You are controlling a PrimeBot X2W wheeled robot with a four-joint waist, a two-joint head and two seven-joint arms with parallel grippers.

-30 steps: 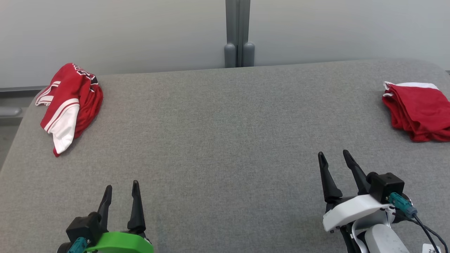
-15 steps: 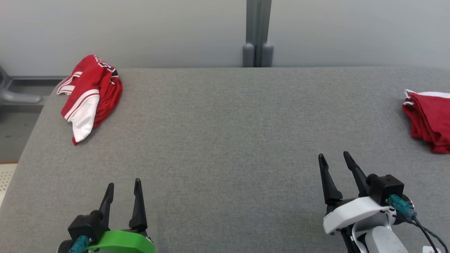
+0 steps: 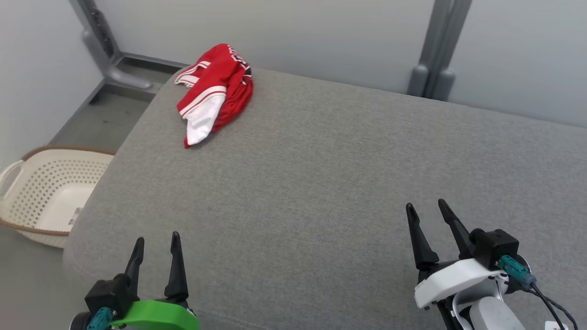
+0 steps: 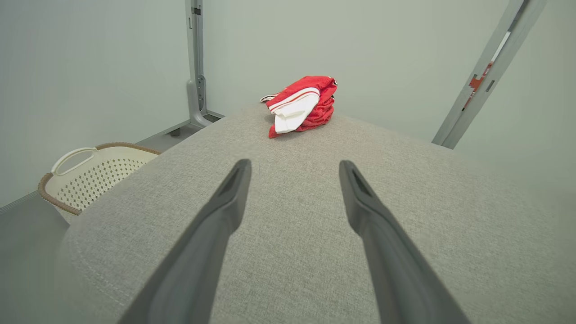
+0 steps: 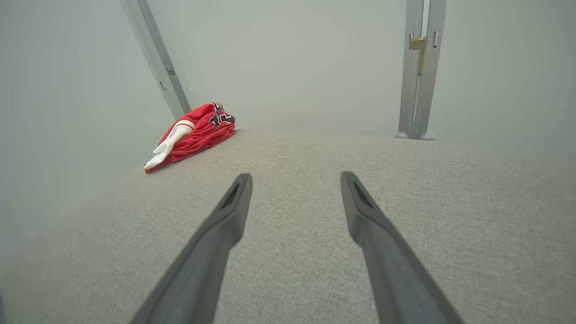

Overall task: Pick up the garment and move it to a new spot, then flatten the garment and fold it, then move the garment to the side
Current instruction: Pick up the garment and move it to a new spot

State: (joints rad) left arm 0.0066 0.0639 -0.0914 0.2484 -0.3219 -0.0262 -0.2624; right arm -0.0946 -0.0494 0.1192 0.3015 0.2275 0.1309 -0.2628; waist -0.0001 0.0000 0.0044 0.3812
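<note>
A crumpled red garment with white trim [image 3: 212, 89] lies near the far left corner of the grey padded table [image 3: 330, 183]; it also lies ahead of the fingers in the left wrist view [image 4: 302, 103] and the right wrist view [image 5: 191, 135]. My left gripper [image 3: 156, 245] hangs open over the table's near left edge, far short of the garment. At the near right my right gripper [image 3: 427, 211] is open too. Nothing sits between either pair of fingers.
A cream perforated laundry basket [image 3: 43, 192] stands on the floor left of the table, also in the left wrist view [image 4: 90, 173]. Grey posts [image 3: 433, 46] rise against the pale wall behind the table. A wide stretch of bare grey surface lies between grippers and garment.
The head camera has turned left: the garment now sits nearer the top middle, the second red garment at the right has left the picture, and the basket has come in. Both grippers stay open.
</note>
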